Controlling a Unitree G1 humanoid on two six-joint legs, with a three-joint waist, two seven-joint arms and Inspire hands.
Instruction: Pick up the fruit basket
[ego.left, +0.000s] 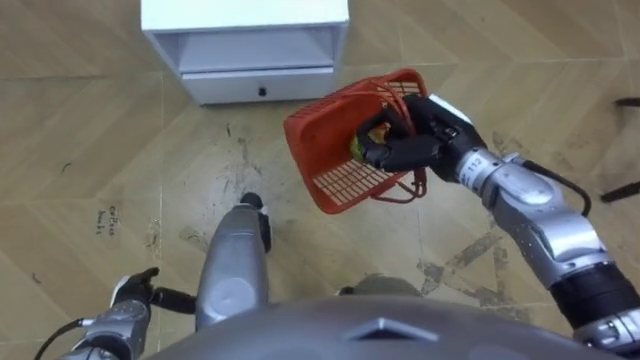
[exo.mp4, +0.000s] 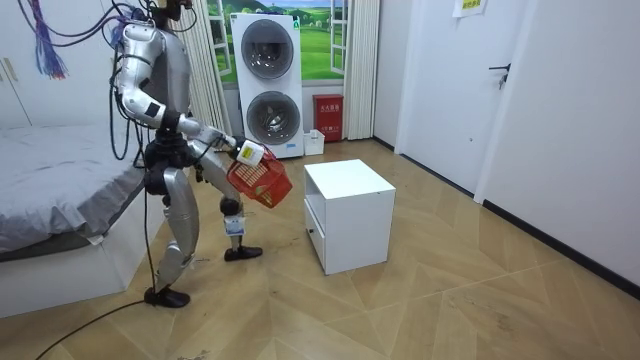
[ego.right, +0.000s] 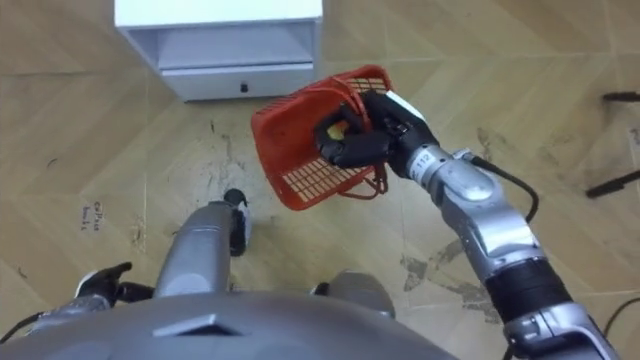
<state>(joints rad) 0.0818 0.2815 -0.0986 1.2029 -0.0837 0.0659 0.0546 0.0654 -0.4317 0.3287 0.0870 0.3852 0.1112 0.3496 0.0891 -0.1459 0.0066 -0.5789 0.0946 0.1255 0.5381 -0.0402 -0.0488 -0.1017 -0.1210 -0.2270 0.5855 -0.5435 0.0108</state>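
In the left eye view, the basket (ego.left: 340, 150) hung in the middle of the frame, tilted and clear of the floor (ego.left: 80, 150). The right hand (ego.left: 420, 135) came in from the right, and its dark fingers (ego.left: 385, 152) were curled tight over the basket's right rim. A yellow-green fruit (ego.left: 357, 146) showed inside, just beside those fingers. A white cabinet (ego.left: 245, 50) with an open shelf stood at the top centre, apart from the basket. The left hand (ego.left: 135, 292) hung at the lower left, open.

In the room view, the robot stood on the wooden floor between a bed (exo.mp4: 50, 190) at the left of the frame and the cabinet at the centre, knees bent. It held the basket out in front of it, in the air between itself and the cabinet and touching neither. Stacked washers (exo.mp4: 268, 85) stood at the upper middle.

In the right eye view, the basket sat at the upper centre with the right hand clamped on its right edge, and the cabinet was at the upper left.
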